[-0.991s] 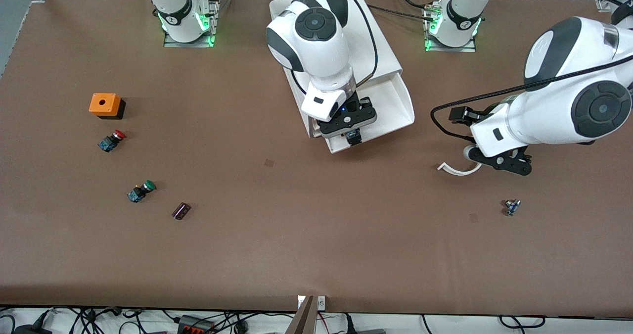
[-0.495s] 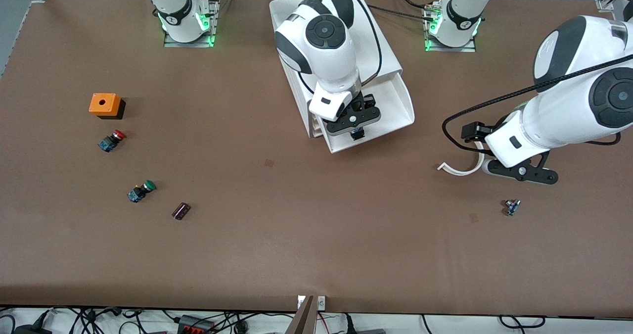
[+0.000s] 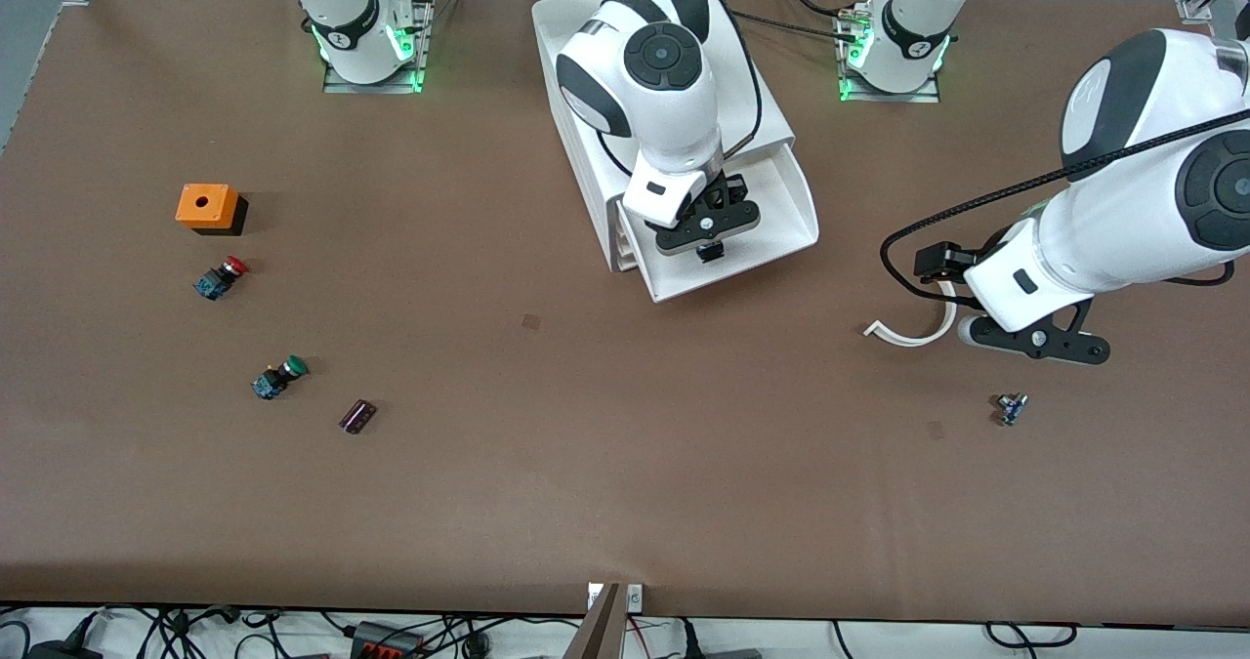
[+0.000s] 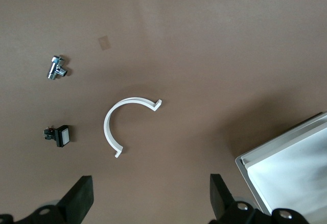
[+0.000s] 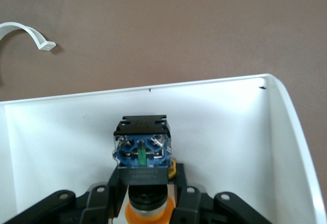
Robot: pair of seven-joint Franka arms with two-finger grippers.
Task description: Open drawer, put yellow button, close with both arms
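We see the right pincer (image 3: 710, 248) over the pulled-out drawer (image 3: 781, 205), clamped on the button (image 5: 141, 150); the orange cap sits between its fingers (image 5: 113, 188) and the black-and-blue body points out over the drawer's white floor. The left pincer (image 4: 148, 203) hangs wide and empty over the counter (image 3: 586, 444), above a white curved clip (image 4: 122, 124), with a metal fitting (image 4: 56, 67) and a small black part (image 4: 57, 134) near it.
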